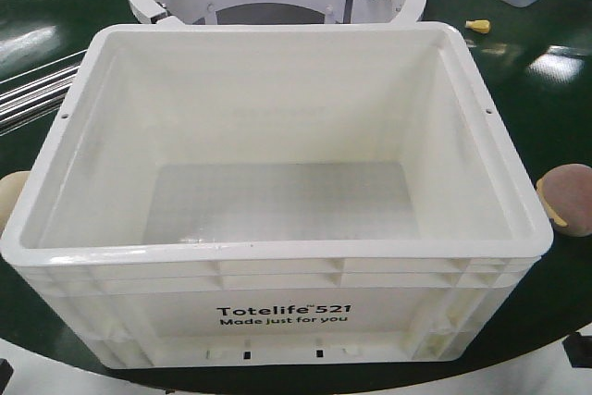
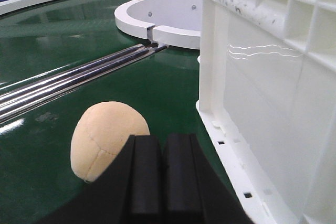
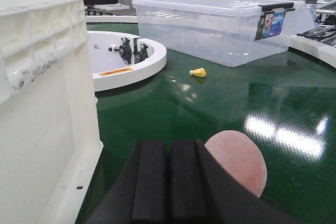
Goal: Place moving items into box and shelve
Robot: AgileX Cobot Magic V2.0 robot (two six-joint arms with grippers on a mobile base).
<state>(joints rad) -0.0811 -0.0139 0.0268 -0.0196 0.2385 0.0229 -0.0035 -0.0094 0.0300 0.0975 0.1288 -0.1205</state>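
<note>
Green glossy surface (image 1: 55, 16), patched with glare, bears the white box (image 1: 277, 252).

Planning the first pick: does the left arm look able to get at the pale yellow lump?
Probably yes. The pale yellow lump lies just ahead of the left tool on the green surface, apart from the white crate, nothing between them. Its jaws are shut and must open first.
</note>
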